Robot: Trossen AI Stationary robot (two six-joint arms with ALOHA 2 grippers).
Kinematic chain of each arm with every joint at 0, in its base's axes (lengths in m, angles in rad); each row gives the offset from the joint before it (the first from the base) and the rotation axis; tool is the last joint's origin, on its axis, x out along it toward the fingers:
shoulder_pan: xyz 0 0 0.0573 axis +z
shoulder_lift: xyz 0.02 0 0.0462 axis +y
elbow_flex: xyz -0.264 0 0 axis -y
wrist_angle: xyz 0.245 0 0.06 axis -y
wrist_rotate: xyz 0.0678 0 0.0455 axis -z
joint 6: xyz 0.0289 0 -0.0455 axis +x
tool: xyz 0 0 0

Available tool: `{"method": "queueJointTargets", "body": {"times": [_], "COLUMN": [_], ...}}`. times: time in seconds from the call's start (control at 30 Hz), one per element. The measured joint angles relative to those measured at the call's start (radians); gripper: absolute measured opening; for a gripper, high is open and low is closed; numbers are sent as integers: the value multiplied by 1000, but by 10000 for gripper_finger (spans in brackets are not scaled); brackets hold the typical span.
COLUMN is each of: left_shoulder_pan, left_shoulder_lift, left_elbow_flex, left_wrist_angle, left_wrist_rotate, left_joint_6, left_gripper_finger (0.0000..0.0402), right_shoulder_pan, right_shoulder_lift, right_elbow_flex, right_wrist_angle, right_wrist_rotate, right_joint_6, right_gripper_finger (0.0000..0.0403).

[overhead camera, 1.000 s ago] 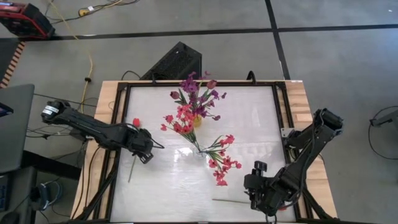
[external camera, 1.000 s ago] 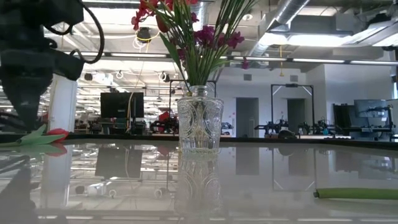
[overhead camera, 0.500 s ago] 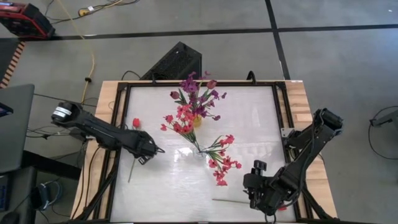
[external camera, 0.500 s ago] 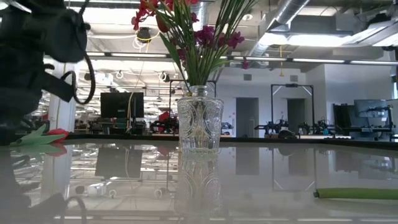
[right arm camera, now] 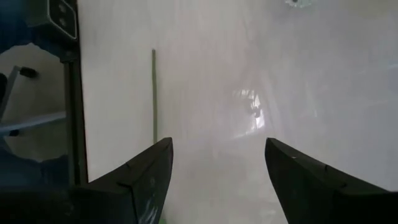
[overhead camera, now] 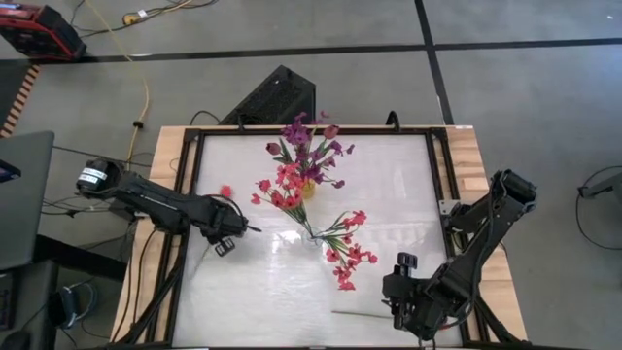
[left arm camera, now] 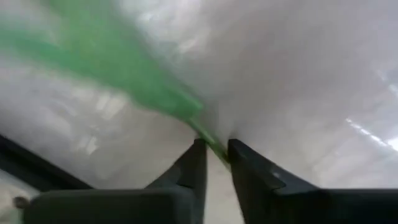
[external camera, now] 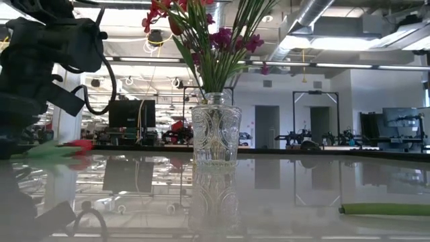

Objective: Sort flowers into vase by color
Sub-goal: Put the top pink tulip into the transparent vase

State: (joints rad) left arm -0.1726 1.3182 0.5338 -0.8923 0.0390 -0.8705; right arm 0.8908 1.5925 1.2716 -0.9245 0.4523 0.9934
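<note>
A: Red tulip (overhead camera: 225, 192) location?

B: At nine o'clock from the glass vase (external camera: 216, 130), just above the table (overhead camera: 389, 194); bloom red, blurred, stem thin and green.

A: Left gripper (left arm camera: 216, 154) state?

B: Nearly closed, fingers pinching the tulip's stem.

A: Right gripper (right arm camera: 214, 165)?

B: Jaws wide, holding nothing, at five o'clock near a bare green stem (right arm camera: 154, 93).

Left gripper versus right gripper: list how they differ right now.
The left gripper has its fingers nearly together, pinching a thin green stem; the right gripper stands wide open and holds nothing. The left gripper is at the table's left side, beside the vase bouquet; the right gripper waits near the front right corner, by a loose stem. Both are dark and two-fingered.
</note>
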Motion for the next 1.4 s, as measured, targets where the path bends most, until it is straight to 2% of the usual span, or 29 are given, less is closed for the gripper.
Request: {"method": "queueJointTargets", "body": {"times": [0.1, 0.37, 0.47, 0.7, 0.8, 1.0, 1.1, 1.3, 1.4], "left_shoulder_pan": [25, 34, 22, 10, 10, 11, 11, -23, -47], "left_shoulder_lift": [-32, -98, -144, -299, -360, -505, -582, -707, -757], "left_elbow_flex": [-12, -17, 24, 27, 22, 24, 24, 26, 26], "left_wrist_angle": [21, 58, 200, 448, 412, 425, 476, 586, 607], "left_wrist_rotate": [23, 14, -31, -63, -155, -437, -514, -650, -801], "left_joint_6": [13, 98, 119, 170, 154, 91, 91, 185, 247], "left_gripper_finger": [12, 1, 0, 0, 0, 0, 0, 0, 0], "right_shoulder_pan": [24, 83, 89, 89, 89, 78, 63, 38, 26], "right_shoulder_lift": [0, 0, 0, 0, 0, 0, 0, 0, 0], "right_elbow_flex": [0, 0, 0, 0, 0, 0, 0, 0, 0], "right_wrist_angle": [0, 2, 3, 5, 5, 1, 11, 26, 26], "right_wrist_rotate": [29, 81, 81, 99, 99, 99, 99, 99, 98], "right_joint_6": [18, 27, 27, 27, 27, 27, 27, 27, 27], "right_gripper_finger": [282, 282, 282, 282, 282, 282, 282, 282, 282]}}
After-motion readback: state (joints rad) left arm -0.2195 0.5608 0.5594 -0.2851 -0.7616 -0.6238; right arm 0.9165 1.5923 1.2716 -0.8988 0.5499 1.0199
